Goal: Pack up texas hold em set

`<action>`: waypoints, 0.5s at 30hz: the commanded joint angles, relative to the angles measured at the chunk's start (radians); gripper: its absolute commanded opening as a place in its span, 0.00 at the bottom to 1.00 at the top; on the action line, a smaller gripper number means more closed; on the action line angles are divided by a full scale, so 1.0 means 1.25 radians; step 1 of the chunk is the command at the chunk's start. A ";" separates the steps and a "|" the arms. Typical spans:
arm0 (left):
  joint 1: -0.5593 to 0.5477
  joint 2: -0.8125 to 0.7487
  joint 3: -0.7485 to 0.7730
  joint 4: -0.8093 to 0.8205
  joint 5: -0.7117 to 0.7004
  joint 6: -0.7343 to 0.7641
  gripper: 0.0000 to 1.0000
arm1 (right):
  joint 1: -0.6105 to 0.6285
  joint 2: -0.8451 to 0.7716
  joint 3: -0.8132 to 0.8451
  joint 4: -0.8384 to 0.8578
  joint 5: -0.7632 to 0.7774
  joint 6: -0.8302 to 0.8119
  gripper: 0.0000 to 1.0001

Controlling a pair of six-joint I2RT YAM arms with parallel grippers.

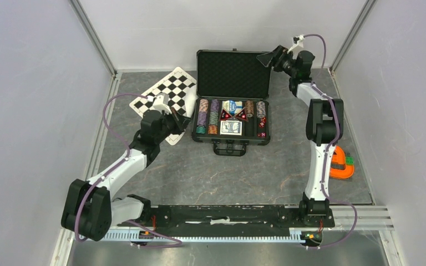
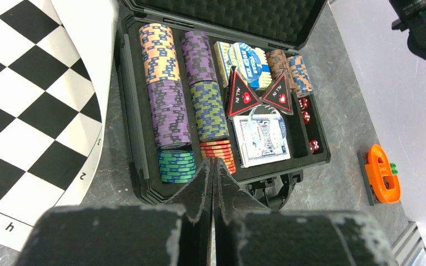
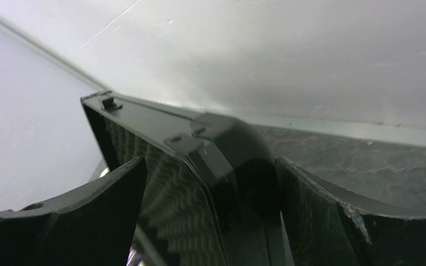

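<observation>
The black poker case (image 1: 230, 141) lies open at the far middle of the table (image 1: 199, 177) with its foam-lined lid (image 1: 233, 72) standing upright. The right gripper (image 1: 267, 57) straddles the lid's upper right corner, jaws spread wide, with one finger (image 3: 83, 210) on the foam side and the other behind. The left gripper (image 2: 212, 166), jaws pressed together on nothing, hangs at the case's front left corner, beside a checkered board (image 1: 169, 91). The left wrist and top views show the contents: rows of striped chips (image 2: 169, 111) on the left, a card deck (image 2: 263, 138), two triangular "ALL IN" markers (image 2: 243, 97), and red dice (image 2: 305, 111) along the right. Only the right wrist view shows the lid's edge between the fingers; whether either touches it cannot be told. An orange object (image 1: 341, 163) lies well apart, at right.
</observation>
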 commanded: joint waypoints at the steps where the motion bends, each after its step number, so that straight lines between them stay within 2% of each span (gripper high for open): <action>1: 0.004 -0.037 0.001 0.020 -0.008 0.019 0.02 | 0.010 -0.133 -0.128 0.214 -0.188 0.134 0.89; 8: 0.004 -0.093 0.001 0.020 -0.008 0.019 0.02 | 0.009 -0.314 -0.324 0.275 -0.280 0.128 0.94; 15: 0.004 -0.145 0.001 0.020 -0.008 0.019 0.02 | 0.009 -0.502 -0.634 0.426 -0.293 0.252 0.97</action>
